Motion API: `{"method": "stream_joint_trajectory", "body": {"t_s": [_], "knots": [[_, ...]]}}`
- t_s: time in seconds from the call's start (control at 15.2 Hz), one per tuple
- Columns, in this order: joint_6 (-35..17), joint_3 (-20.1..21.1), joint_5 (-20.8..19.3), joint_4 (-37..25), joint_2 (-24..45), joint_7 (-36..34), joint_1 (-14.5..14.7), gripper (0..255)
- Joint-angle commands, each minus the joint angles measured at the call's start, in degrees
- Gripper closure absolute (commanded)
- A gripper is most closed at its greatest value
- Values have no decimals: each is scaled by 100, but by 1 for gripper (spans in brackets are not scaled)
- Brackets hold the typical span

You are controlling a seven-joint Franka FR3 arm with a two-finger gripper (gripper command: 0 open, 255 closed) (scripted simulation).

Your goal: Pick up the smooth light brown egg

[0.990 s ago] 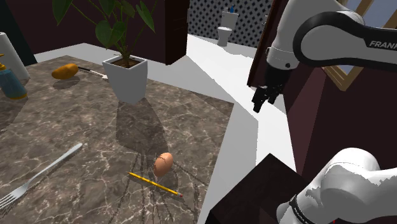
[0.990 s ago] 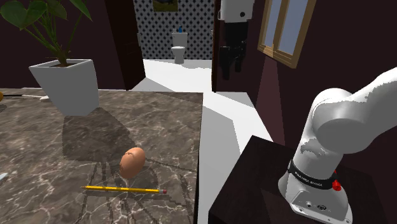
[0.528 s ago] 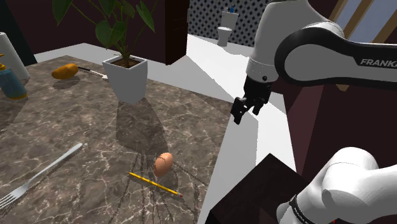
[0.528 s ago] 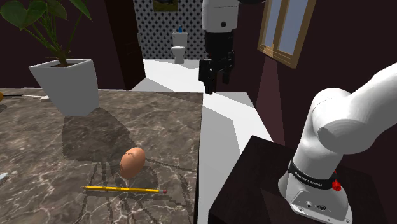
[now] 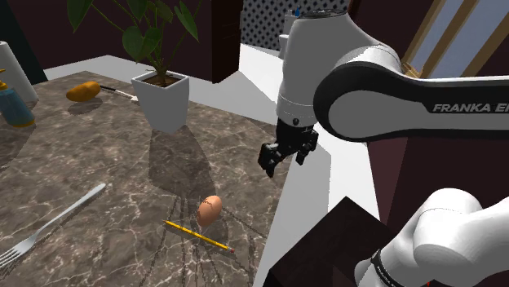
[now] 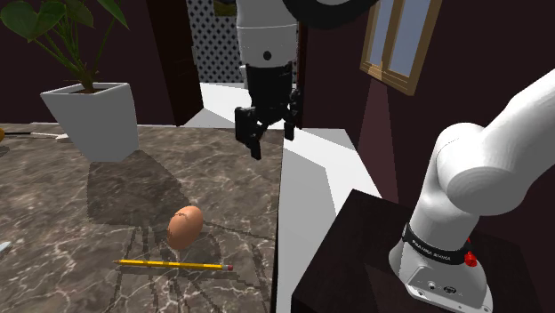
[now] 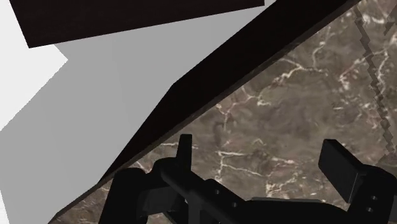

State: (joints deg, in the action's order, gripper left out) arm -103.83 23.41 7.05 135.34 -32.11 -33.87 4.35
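Note:
The light brown egg [image 5: 210,210] lies on the dark marble table [image 5: 98,163] near its front edge, just behind a yellow pencil [image 5: 198,235]; the second exterior view has the egg [image 6: 185,227] and pencil [image 6: 173,264] too. My black gripper [image 5: 281,159] hangs open in the air above the table's edge, up and to the shoulder view's right of the egg, well apart from it. In the second exterior view the gripper [image 6: 269,142] hovers high behind the egg. The wrist view has the fingers [image 7: 343,167] spread over bare marble at the table's edge, holding nothing.
A white planter [image 5: 161,99] with a leafy plant stands at the back of the table. A fork [image 5: 50,225] lies at the front left, an orange object [image 5: 83,90] and a bottle [image 5: 15,103] farther back. The dark stand [image 5: 326,245] sits at lower right.
The arm has swung toward the shoulder view's left and downward, carrying the gripper from beside the wall to above the table's edge. The egg and pencil have not moved.

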Motion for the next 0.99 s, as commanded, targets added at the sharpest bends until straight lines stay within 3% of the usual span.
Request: {"method": "stream_joint_trajectory", "body": {"t_s": [0.0, 0.4, 0.73, 0.86, 0.92], "knots": [[-154, 337, 25, -196, 326, -461, -7, 0], [-496, 1244, -307, -982, 1489, -1787, -164, 0], [-595, 1940, -1099, -1877, 2774, -3098, -244, 0], [-544, 2120, -1553, -2309, 3380, -3665, -157, 0], [-540, 2109, -1575, -2331, 3409, -3692, -132, 0]]}}
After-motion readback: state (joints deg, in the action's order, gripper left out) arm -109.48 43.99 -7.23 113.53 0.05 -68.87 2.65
